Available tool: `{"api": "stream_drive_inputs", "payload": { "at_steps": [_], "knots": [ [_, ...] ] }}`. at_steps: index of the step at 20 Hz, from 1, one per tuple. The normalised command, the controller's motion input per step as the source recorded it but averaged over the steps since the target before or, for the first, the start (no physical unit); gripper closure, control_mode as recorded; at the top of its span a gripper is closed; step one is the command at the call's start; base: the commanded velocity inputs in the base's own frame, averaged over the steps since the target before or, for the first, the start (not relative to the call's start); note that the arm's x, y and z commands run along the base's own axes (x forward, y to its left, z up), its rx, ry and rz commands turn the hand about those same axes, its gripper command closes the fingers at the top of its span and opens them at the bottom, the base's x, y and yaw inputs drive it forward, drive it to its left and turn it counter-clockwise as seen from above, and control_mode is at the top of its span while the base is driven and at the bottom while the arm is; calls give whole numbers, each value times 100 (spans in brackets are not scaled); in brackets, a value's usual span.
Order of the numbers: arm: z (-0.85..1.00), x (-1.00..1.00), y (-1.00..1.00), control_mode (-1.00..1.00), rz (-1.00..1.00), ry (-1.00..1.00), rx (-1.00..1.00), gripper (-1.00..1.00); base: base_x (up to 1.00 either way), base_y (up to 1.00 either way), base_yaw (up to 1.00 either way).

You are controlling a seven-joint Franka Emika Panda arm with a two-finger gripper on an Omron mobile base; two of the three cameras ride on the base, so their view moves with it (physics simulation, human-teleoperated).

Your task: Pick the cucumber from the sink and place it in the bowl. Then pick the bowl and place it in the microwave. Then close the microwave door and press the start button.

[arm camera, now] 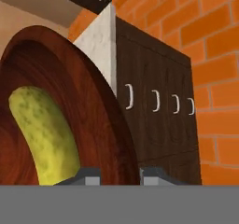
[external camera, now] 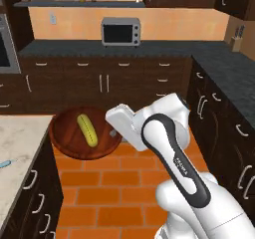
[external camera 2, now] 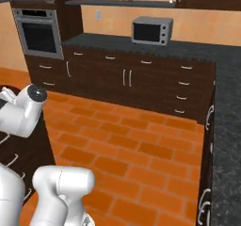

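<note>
End effector (external camera: pixel 114 133) tips behind bowl (external camera: pixel 69 138) rim

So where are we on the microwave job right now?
Done: the cucumber lies in the bowl. In hand: the gripper is shut on the bowl's rim, carrying it above the floor beside the counter. Left: set the bowl in the microwave, close its door, press start.

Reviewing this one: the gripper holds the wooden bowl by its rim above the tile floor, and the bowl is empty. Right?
Not quite. The bowl isn't empty: the cucumber lies inside it, as the left base view shows. The gripper does hold the bowl by its rim above the tile floor.
</note>
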Motion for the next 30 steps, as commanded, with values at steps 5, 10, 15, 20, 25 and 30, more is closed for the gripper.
{"api": "stream_drive_inputs", "payload": {
  "at_steps": [5, 10, 15, 20, 25, 30],
  "knots": [
    [0, 0, 0, 100, 0, 0, 0, 100, 100, -39, -20],
    [0, 0, 0, 100, 0, 0, 0, 100, 100, -29, -8],
    [0, 0, 0, 100, 0, 0, 0, 100, 100, -1, -2],
    [0, 0, 0, 100, 0, 0, 0, 100, 100, 17, -4],
    [0, 0, 0, 100, 0, 0, 0, 100, 100, 74, -9],
    [0, 0, 0, 100, 0, 0, 0, 100, 100, 100, -10]
  ]
}}
